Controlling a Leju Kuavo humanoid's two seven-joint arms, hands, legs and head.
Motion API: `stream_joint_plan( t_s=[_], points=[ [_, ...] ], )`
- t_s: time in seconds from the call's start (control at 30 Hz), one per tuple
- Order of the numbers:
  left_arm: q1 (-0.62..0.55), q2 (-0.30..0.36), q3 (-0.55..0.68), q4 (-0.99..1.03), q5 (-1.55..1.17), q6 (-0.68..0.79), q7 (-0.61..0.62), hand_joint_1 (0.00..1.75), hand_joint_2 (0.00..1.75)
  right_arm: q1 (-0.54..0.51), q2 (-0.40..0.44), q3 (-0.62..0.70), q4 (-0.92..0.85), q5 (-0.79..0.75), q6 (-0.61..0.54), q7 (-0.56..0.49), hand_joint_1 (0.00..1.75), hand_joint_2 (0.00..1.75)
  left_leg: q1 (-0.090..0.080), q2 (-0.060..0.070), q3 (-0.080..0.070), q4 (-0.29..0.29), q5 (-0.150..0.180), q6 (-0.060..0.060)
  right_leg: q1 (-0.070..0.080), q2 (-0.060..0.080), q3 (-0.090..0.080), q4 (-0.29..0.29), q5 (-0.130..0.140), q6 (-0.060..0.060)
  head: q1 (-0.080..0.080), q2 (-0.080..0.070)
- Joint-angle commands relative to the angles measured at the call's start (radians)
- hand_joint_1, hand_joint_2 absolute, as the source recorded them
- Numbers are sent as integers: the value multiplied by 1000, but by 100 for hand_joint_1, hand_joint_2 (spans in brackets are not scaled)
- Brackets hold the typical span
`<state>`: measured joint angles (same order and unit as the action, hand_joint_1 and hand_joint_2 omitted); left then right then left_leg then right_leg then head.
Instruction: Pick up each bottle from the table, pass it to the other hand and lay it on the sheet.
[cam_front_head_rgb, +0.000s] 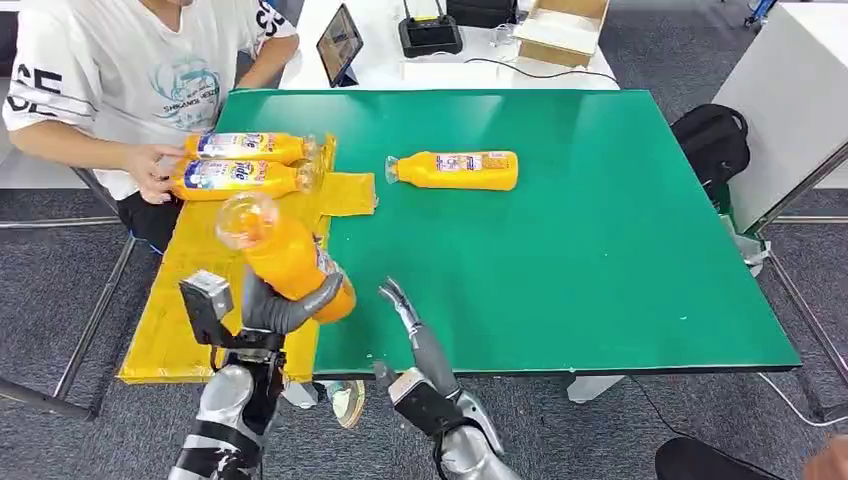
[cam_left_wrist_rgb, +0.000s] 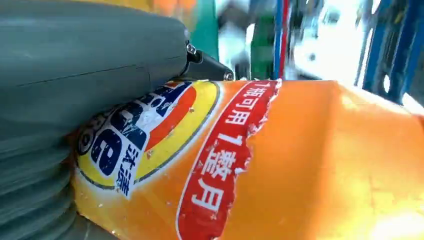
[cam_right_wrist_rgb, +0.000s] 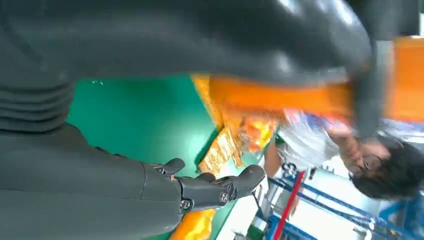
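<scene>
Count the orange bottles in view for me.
4: two orange plastic bottles, and, lie side by side on the yellow sheet; one lies on the green table; the left hand holds one.

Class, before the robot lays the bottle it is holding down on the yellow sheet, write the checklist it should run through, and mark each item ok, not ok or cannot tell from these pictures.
1. Left hand grips the held bottle: ok, fingers wrap its body.
2. Right hand has let go: ok, it is open and apart from the bottle.
3. Bottle is above the yellow sheet: ok.
4. Free room on the sheet: ok, bare sheet lies near the robot; the two laid bottles are at the far end.
5. Person's hand is out of the way: ok for now, it rests on the laid bottles.
6. Grip firmness: cannot tell.
</scene>
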<state>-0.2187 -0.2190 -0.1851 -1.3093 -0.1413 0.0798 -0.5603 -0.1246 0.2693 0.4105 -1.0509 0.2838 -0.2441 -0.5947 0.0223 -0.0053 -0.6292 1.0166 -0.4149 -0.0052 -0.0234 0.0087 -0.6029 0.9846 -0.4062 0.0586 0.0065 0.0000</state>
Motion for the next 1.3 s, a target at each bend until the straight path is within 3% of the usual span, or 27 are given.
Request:
stream_joint_plan(
  t_s=[0.03, 0.23, 0.43, 0.57, 0.7, 0.87, 1.07, 1.3],
  points=[
    [-155, 63, 154, 251, -117, 124, -62, 175, 175, 13, -18, -55, -118, -40, -16, -10, 0, 0, 0, -1, 4, -1, -1, 1, 0, -2, 5, -1, -1, -3, 0, 0],
    [-181, 85, 213, 311, -166, 193, -88, 175, 175, 23, -23, -66, -172, -78, -11, -14, 0, 0, 0, 1, 4, -1, -1, 1, 0, -1, 4, -1, -1, -3, 0, 0],
    [-295, 167, 227, 555, -446, 474, -80, 175, 175, 20, -31, -32, -215, -100, 11, -17, 0, 0, 0, 0, 3, -1, 0, 0, 0, -1, 3, 0, -1, -2, 1, 0],
    [-313, 172, 239, 591, -446, 474, -98, 175, 175, 18, -31, -25, -217, -101, 12, -17, 0, 0, 0, 1, 6, -1, -1, 1, 1, -1, 6, 0, -1, -4, 1, 0],
    [-359, 239, 161, 710, -702, 610, 15, 175, 175, 14, -36, -4, -220, -107, 22, -22, 0, 0, 1, -1, 5, -1, -1, 1, 2, -2, 6, -1, -2, -4, 0, 0],
    [-405, 308, 105, 812, -1067, 618, 164, 175, 175, 2, -44, 17, -217, -118, 36, -23, 0, 0, 0, 1, 4, -1, 0, 1, 1, 0, 4, 0, -1, -3, 0, 0],
    [-424, 315, 93, 852, -1103, 609, 172, 175, 175, 1, -42, 19, -215, -122, 40, -23, 0, 0, 1, 1, 3, 0, 0, 1, 1, -1, 3, 0, -1, -3, 0, 0],
    [-486, 328, 22, 947, -1212, 436, 183, 175, 175, 2, -43, 22, -208, -125, 47, -23, 0, 0, 1, -1, 3, 1, 0, 2, 1, -2, 4, 1, -2, -3, 0, 0]
  ],
)
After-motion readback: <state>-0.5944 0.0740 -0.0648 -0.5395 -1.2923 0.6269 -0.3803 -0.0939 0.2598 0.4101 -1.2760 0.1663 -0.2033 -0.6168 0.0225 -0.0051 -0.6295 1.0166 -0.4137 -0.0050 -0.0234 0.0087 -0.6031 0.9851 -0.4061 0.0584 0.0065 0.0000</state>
